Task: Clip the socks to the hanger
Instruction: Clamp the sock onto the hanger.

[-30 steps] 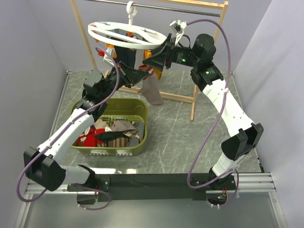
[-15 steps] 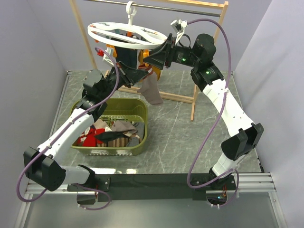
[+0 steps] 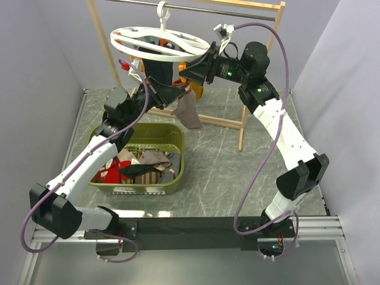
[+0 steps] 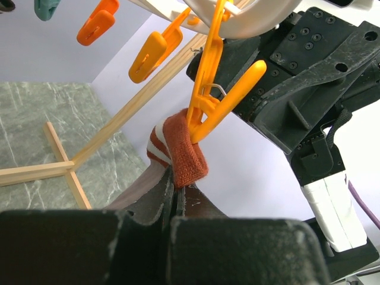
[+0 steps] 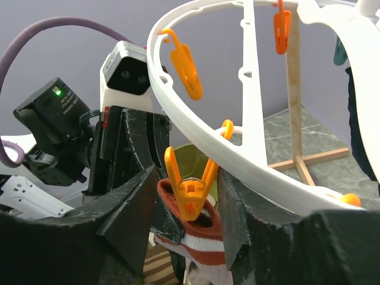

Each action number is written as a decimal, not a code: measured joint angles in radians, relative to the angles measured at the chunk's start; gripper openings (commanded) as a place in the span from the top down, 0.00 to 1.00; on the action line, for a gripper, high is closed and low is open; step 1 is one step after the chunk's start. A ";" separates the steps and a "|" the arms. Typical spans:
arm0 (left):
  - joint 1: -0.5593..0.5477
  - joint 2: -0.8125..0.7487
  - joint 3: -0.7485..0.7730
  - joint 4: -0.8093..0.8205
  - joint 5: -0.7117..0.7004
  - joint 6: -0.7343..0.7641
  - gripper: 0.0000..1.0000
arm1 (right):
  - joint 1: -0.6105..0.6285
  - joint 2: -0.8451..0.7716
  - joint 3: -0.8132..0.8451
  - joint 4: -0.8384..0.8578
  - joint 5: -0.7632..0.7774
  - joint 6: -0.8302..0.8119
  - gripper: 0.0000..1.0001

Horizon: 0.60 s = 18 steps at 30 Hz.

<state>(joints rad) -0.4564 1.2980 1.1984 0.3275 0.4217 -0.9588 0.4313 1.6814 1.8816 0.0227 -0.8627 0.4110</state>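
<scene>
While both arms reach toward the far end of the grey marbled table (image 3: 219,172), the wooden rack frame (image 3: 242,133) stands across it, and its top rail carries the hanger (image 3: 127,37) by a white hook (image 3: 163,8). The left arm (image 3: 89,160) rises over an olive-green basket (image 3: 136,190) heaped with mixed laundry (image 3: 142,169); the right arm (image 3: 279,127) bends in from the opposite side. A dark navy sock (image 3: 157,66) hangs inside the ring and is partly hidden by its crossing bars. In the overhead view the two black wrists cover the working clip only in part.

The taupe sock (image 3: 189,113) dangles below the ring's near-right edge, clear of the table and just beyond the basket's far corner. The left gripper (image 4: 173,191) is clamped tight on it just under the red-and-white striped cuff (image 4: 181,155). The cuff is lifted against the lower end of an orange clip (image 4: 221,98); whether the clip bites the cloth cannot be told. The right gripper (image 5: 189,190) holds its jaws apart, one finger (image 5: 133,214) on each side of that clip's splayed handles, very close, with contact unclear. Its dark housing fills the space behind the clip in the left wrist view. Spare clips (image 4: 151,56) hang free along the ring, most orange and one teal.

Set against the view one second earlier, the ring's near-right edge sits slightly higher and more of the navy sock shows beneath it. The right gripper lies a touch closer under the ring. The left arm, the hanging sock and the basket keep their places.
</scene>
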 measured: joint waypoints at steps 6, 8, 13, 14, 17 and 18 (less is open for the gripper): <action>0.002 0.000 0.000 0.000 0.000 0.000 0.99 | 0.000 0.010 0.003 0.000 0.006 0.019 0.56; 0.002 0.000 0.000 0.000 0.000 0.000 0.99 | 0.000 0.012 0.004 0.000 0.010 0.022 0.63; 0.003 0.000 0.000 0.000 0.000 0.004 0.99 | 0.000 0.021 0.017 0.002 0.021 0.041 1.00; 0.003 0.000 0.000 0.000 0.000 0.004 0.99 | 0.000 0.021 0.017 0.003 0.021 0.042 1.00; 0.005 -0.002 0.000 0.000 0.000 0.003 0.99 | 0.000 0.021 0.017 0.003 0.023 0.043 1.00; 0.008 -0.002 0.000 0.000 0.000 0.003 0.99 | 0.000 0.021 0.017 0.003 0.024 0.043 1.00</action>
<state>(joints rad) -0.4488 1.2957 1.1984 0.3275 0.4213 -0.9554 0.4309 1.7027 1.8988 0.0254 -0.8391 0.4545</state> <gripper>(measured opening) 0.024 0.348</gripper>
